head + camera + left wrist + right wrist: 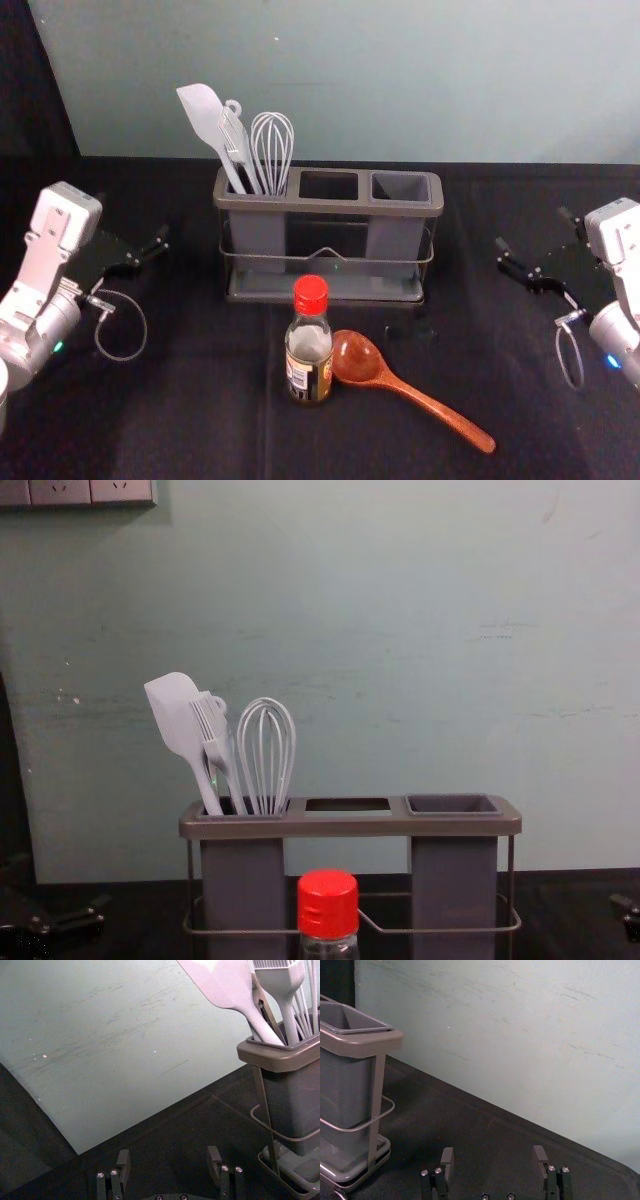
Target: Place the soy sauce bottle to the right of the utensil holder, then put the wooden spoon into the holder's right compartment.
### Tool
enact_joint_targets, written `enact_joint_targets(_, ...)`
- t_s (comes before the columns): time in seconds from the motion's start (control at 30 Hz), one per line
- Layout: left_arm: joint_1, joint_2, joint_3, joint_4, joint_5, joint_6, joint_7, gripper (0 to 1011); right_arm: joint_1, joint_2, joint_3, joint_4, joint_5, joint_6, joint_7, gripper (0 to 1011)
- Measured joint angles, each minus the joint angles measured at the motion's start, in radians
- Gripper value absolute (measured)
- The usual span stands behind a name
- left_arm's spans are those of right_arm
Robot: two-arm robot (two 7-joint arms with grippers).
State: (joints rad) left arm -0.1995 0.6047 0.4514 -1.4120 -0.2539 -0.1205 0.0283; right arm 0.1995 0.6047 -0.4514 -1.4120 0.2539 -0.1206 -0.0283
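Head cam's up high, looking forward and down, and gets the widest shot: whole utensil holder (pixel 330 207), bottle (pixel 309 350) and spoon (pixel 420 399). Chest cam sits lower and looks nearly level at the wall (pixel 350 80), facing the holder's long front, with the bottle's cap (pixel 328 904) cropping up at the bottom edge. Those two share the holder, its whisk (pixel 272 150) and that cap. Left wrist cam looks past the left gripper (pixel 134 221) at the holder's left end, close up and tilted; right wrist cam does likewise past the right gripper (pixel 534 229) at the right end. Chest view's lower corners are murky, so I can't say how much gripper it catches.
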Motion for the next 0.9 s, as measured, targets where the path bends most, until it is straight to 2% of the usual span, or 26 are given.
enact_joint_targets(0.63, 0.000, 0.000, 0.000, 0.000, 0.000, 0.000, 0.000, 1005, 0.000, 0.000, 0.000, 0.000, 0.000, 0.000, 0.000, 1004)
enact_joint_targets(0.77, 0.000, 0.000, 0.000, 0.000, 0.000, 0.000, 0.000, 1005, -0.014, 0.002, 0.006, -0.012, -0.027, -0.030, -0.002, 1004)
enact_joint_targets(0.9, 0.000, 0.000, 0.000, 0.000, 0.000, 0.000, 0.000, 1005, -0.035, 0.005, 0.025, -0.035, -0.027, -0.043, -0.001, 1004)
